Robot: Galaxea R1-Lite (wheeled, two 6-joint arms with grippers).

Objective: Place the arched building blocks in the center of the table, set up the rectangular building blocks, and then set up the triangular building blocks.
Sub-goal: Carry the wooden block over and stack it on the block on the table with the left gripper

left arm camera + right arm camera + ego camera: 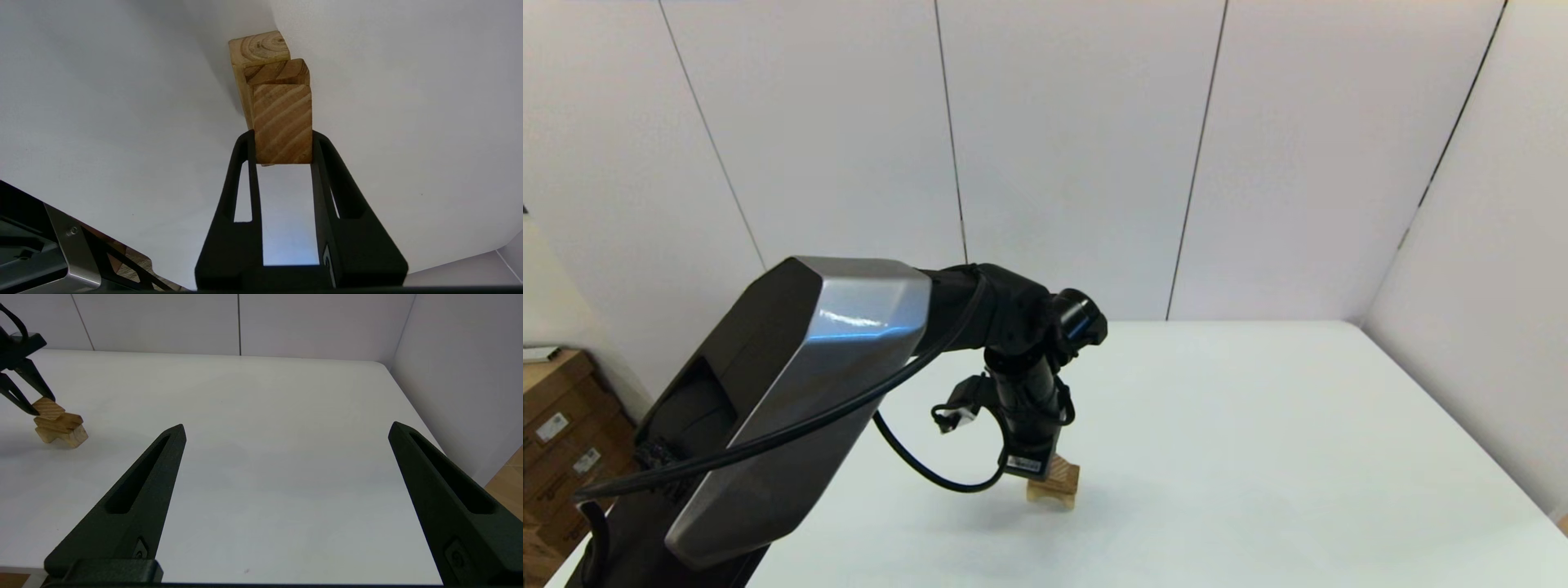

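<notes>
left gripper (282,149) clamped on triangular block (282,126) atop stacked blocks; right gripper (286,428) spread wide, parked over table (265,437).

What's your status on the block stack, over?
Left gripper shut on triangular block, at top of stack. Rectangular block sits on arched block, mid-table. Right gripper open, off to the side. Nothing in the way.

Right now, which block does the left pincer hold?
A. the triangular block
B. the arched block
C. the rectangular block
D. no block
A: the left pincer grips the triangular block by its sides, atop the rectangular block and arched block.
</notes>
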